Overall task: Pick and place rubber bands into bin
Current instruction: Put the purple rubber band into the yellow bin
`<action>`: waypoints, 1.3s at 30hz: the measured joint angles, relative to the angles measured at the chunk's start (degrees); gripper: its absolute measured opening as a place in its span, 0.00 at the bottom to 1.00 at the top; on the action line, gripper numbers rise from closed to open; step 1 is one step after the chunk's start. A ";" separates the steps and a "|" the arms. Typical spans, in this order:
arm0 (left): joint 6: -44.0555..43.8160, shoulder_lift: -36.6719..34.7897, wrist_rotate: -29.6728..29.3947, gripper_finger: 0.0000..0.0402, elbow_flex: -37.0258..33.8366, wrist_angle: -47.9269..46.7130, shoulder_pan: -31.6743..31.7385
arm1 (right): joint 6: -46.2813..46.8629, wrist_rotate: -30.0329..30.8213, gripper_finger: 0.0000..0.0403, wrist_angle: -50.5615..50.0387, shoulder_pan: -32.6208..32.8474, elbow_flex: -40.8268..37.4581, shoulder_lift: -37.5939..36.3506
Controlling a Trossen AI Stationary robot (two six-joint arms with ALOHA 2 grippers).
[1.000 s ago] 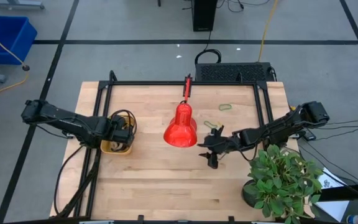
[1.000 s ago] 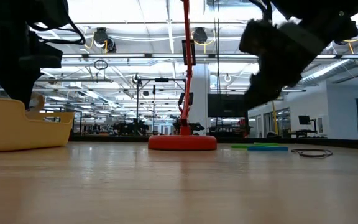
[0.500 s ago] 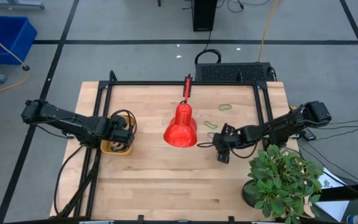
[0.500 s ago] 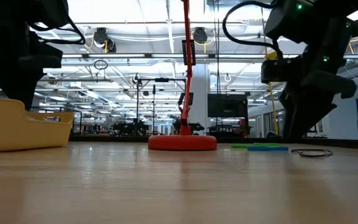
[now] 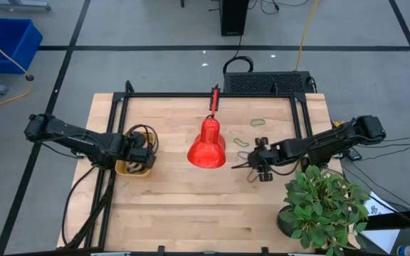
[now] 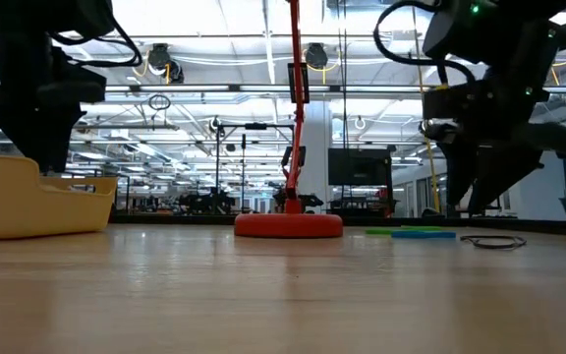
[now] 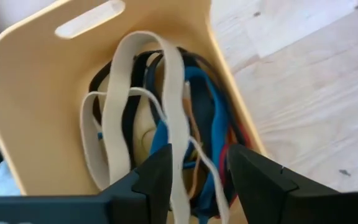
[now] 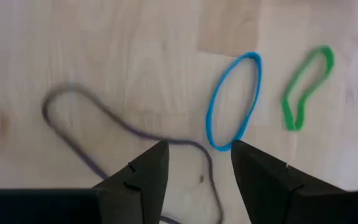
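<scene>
While my right claw point(image 8: 194, 163) hangs just above the table point(image 5: 191, 206) to the right of the red lamp point(image 5: 207, 144), its fingers stand apart over a grey band point(image 8: 98, 134); a blue band point(image 8: 234, 102) and a green band point(image 8: 306, 87) lie just beyond it; bare wood opens on the near side, though the potted plant point(image 5: 322, 206) crowds my near right; my left claw point(image 7: 194, 168), fingers apart, sits over the yellow bin point(image 7: 36, 106) at the table's left edge, where bands point(image 7: 166, 124) are piled.
</scene>
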 joint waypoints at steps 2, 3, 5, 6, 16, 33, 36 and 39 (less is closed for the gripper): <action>0.53 -0.02 -0.38 0.41 0.00 1.02 0.00 | -7.00 -0.02 0.41 -0.16 0.00 0.00 0.01; 0.54 0.00 -0.40 0.41 0.00 1.45 0.00 | -9.89 -0.02 0.41 0.23 0.00 0.00 -0.03; 0.67 -0.02 -0.40 0.40 0.00 1.66 0.00 | -14.61 -0.07 0.40 0.65 0.00 0.00 -0.01; 0.67 -0.02 -0.38 0.40 0.00 1.65 0.00 | -16.35 -0.08 0.40 0.61 0.00 0.00 -0.01; 0.65 -0.02 -0.40 0.41 0.00 1.67 0.00 | -28.38 -6.06 0.36 8.22 0.00 -3.90 -0.01; 0.46 -0.02 -0.40 0.40 0.00 1.65 0.00 | -29.99 -8.02 0.35 17.99 -1.07 -11.87 -0.18; 0.06 -0.02 -0.40 0.41 0.00 1.67 0.00 | -27.14 -11.67 0.35 17.87 -2.80 -11.91 -0.12; 0.04 -0.02 -0.40 0.41 0.00 1.76 0.00 | -26.17 -13.69 0.35 17.75 -4.54 -11.91 -0.08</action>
